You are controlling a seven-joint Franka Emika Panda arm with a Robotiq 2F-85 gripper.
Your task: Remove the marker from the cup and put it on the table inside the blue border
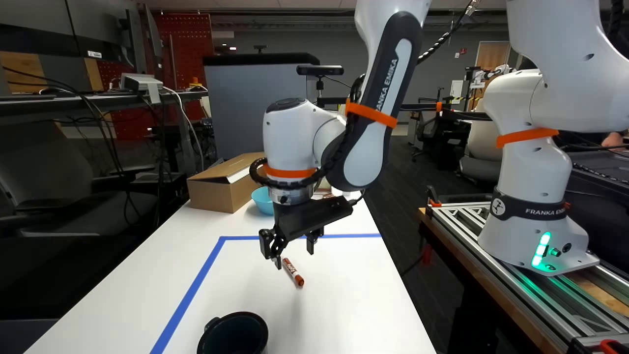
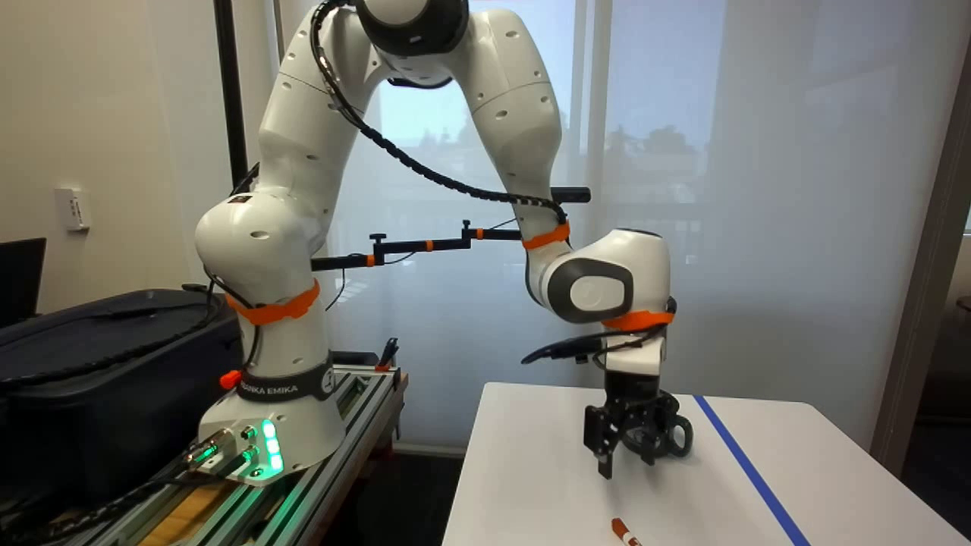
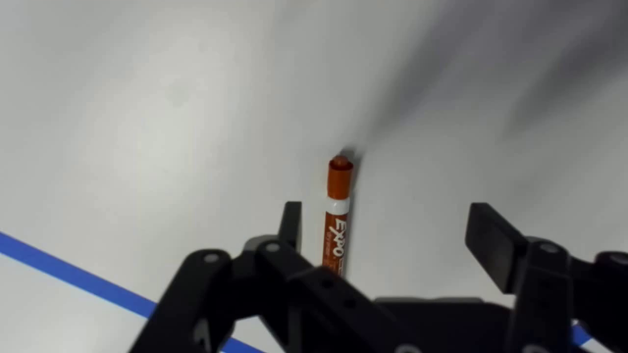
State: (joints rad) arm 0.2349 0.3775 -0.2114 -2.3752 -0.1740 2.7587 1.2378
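Note:
An orange-brown Expo marker (image 1: 293, 272) lies on the white table inside the blue tape border (image 1: 196, 285). It shows at the bottom of an exterior view (image 2: 625, 532) and in the wrist view (image 3: 337, 215). My gripper (image 1: 294, 254) is open and empty above the table, over the marker's far end. In the wrist view the gripper (image 3: 387, 228) has its fingers wide apart, the marker nearer the left finger; the marker's lower end is hidden behind that finger. A dark cup (image 1: 233, 339) with a handle stands at the near edge of an exterior view; in the other it shows behind the gripper.
A cardboard box (image 1: 221, 191) and a light-blue bowl (image 1: 262, 200) stand on the table beyond the border. The arm's base (image 1: 538, 236) is on a metal frame beside the table, with a gap between. A dark bin (image 2: 114, 379) stands behind the base.

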